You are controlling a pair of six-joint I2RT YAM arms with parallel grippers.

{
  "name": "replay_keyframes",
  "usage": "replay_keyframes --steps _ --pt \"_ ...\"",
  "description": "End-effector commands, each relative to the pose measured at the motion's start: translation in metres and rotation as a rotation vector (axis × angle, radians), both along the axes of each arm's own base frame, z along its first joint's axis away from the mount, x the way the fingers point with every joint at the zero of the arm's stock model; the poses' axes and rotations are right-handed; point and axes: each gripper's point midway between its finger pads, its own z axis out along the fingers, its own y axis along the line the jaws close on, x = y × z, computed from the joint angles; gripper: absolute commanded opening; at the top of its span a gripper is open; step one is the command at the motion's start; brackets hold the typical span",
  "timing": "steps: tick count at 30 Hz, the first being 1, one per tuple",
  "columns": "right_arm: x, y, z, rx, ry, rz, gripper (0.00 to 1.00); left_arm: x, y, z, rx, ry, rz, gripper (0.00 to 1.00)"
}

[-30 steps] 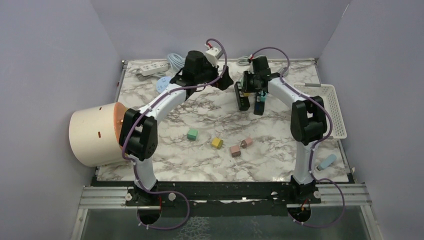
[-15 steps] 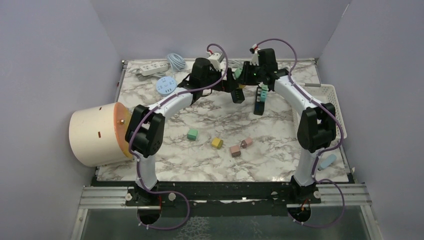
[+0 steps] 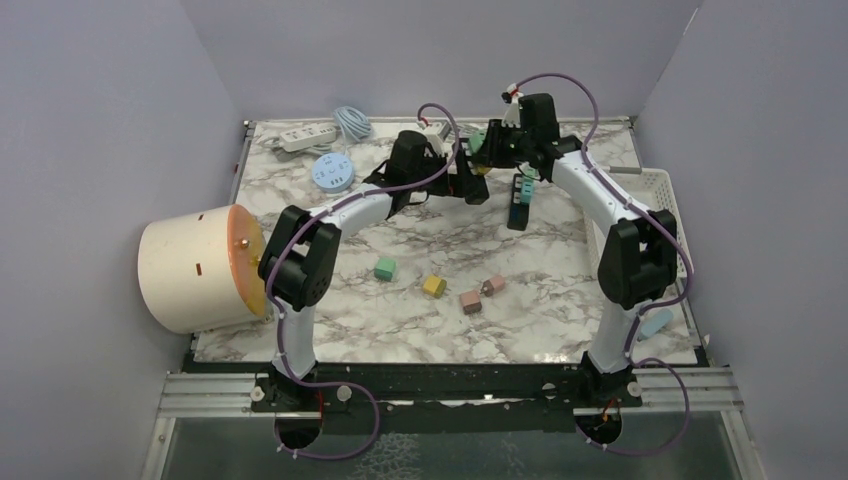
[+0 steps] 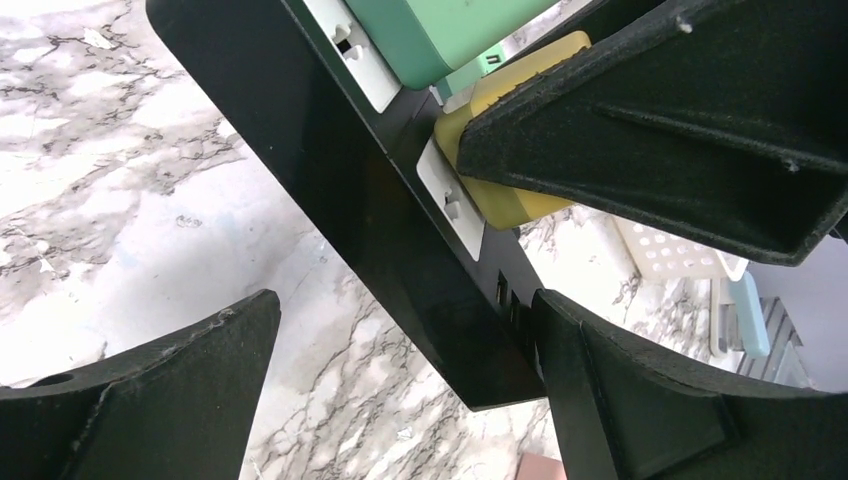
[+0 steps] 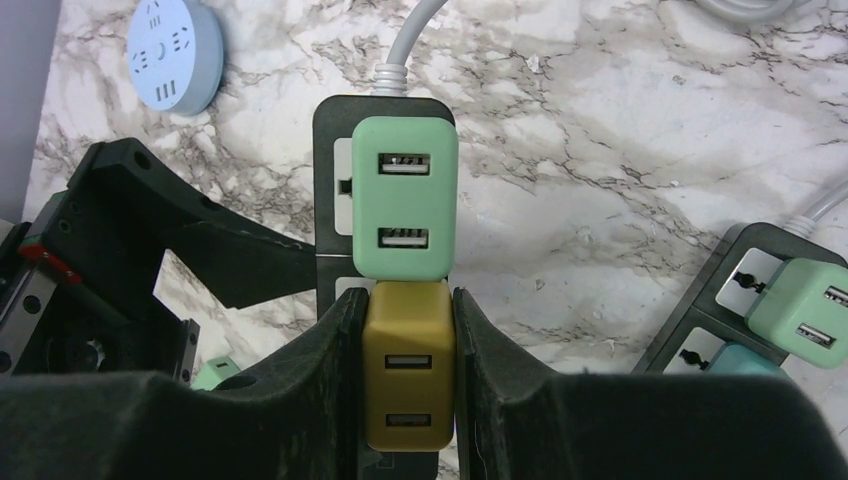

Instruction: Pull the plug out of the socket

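Your right tool (image 5: 407,345) is closed on the mustard-yellow block-shaped plastic plug (image 5: 407,375), with one finger flat against each side. That plug sits in the black plastic power strip (image 5: 333,118), at the low centre of the right wrist view and the upper middle of the overhead view, held up above the marble worktop (image 5: 600,150). Your left tool (image 4: 405,320) straddles the strip with its jaws spread. Bare marble shows between one finger and the strip, so it is not clamping.

I judge that to be the main risk: if you pull now, the strip may rise further with the plug instead of releasing it. Close the left tool on the strip first. The mint-green block plug (image 5: 405,197) touches the yellow one's upper end, so a tilted pull could drag or jam against it. Pull straight out from the socket face, or the prongs may bind and the smooth sides may slip from your grip.
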Motion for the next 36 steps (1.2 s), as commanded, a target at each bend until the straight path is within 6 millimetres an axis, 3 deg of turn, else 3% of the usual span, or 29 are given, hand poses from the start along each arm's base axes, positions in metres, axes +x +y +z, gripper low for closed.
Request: replay_keyframes --steps 1,2,4,6,10,17,22,25,29,33,36 --pt "-0.003 0.015 0.061 0.111 -0.125 0.051 0.01 -0.012 -0.017 0.007 -0.121 0.007 -0.064 0.94" --pt "-0.004 0.017 0.062 0.120 -0.123 0.057 0.01 -0.016 -0.022 0.008 -0.164 0.020 -0.093 0.82" --pt "-0.006 0.020 0.065 0.138 -0.118 0.069 0.01 -0.023 -0.033 0.009 -0.225 0.051 -0.149 0.47" --pt "-0.010 0.023 0.070 0.159 -0.116 0.086 0.01 -0.026 -0.041 0.005 -0.255 0.086 -0.187 0.01" --pt "-0.019 0.028 0.083 0.192 -0.109 0.122 0.01 -0.015 -0.038 -0.002 -0.269 0.117 -0.130 0.00" --pt "-0.055 0.010 0.098 0.145 -0.104 0.109 0.01 0.031 0.013 -0.015 -0.193 0.142 0.131 0.00" --pt "-0.085 0.001 0.104 0.143 -0.097 0.123 0.01 0.047 0.038 -0.021 -0.124 0.138 0.250 0.00" --pt "-0.107 -0.003 0.085 0.125 -0.030 0.152 0.01 0.050 0.043 -0.018 -0.092 0.119 0.274 0.00" --pt "-0.148 -0.011 0.030 0.108 0.080 0.191 0.01 0.054 0.048 -0.010 -0.063 0.090 0.284 0.00" --pt "-0.202 0.004 -0.016 0.217 0.202 0.386 0.01 0.055 0.052 -0.004 -0.043 0.073 0.294 0.00" --pt "-0.219 0.012 -0.039 0.281 0.259 0.446 0.01 0.056 0.056 0.002 -0.031 0.054 0.297 0.00"
